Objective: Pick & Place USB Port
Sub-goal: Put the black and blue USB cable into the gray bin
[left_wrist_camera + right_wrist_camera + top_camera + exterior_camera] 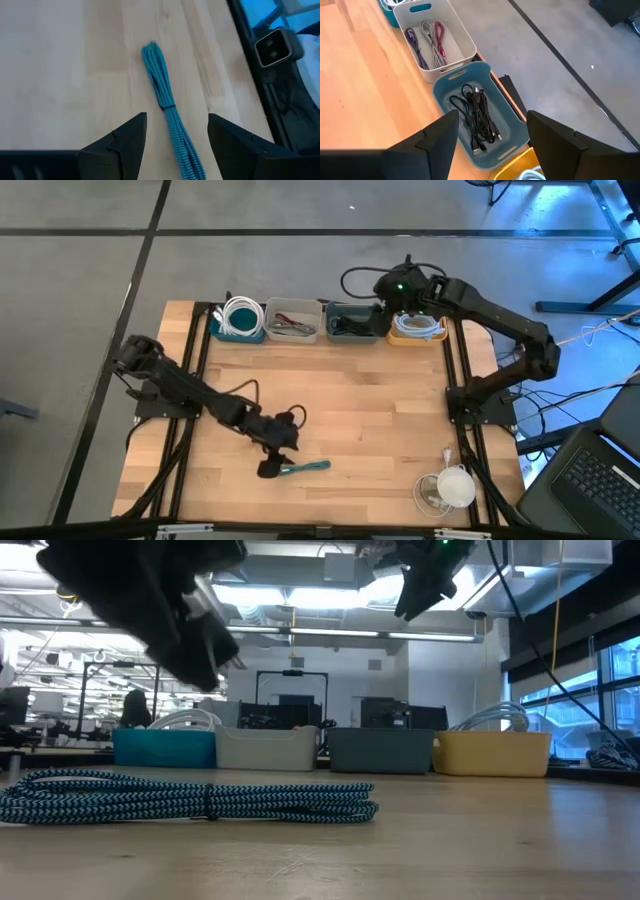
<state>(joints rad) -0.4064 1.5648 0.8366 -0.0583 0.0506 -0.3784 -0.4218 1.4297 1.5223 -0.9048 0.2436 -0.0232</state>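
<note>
A bundle of teal braided USB cable (308,467) lies flat on the wooden table near its front edge, bound by a tie at its middle (167,106). In the low view the cable (200,798) stretches along the tabletop. My left gripper (177,132) hovers open above the bundle's near-left end, one finger on either side of the strands, clear of them (175,615). My right gripper (492,145) is open and empty, high over the grey-blue bin (512,132) of black cables at the far edge (392,302).
Along the far edge stand a teal bin (240,320) with white cable, a white bin (293,320) with purple and red cables, the grey-blue bin (352,323) and a yellow bin (417,328). A white cable coil (453,486) lies near right.
</note>
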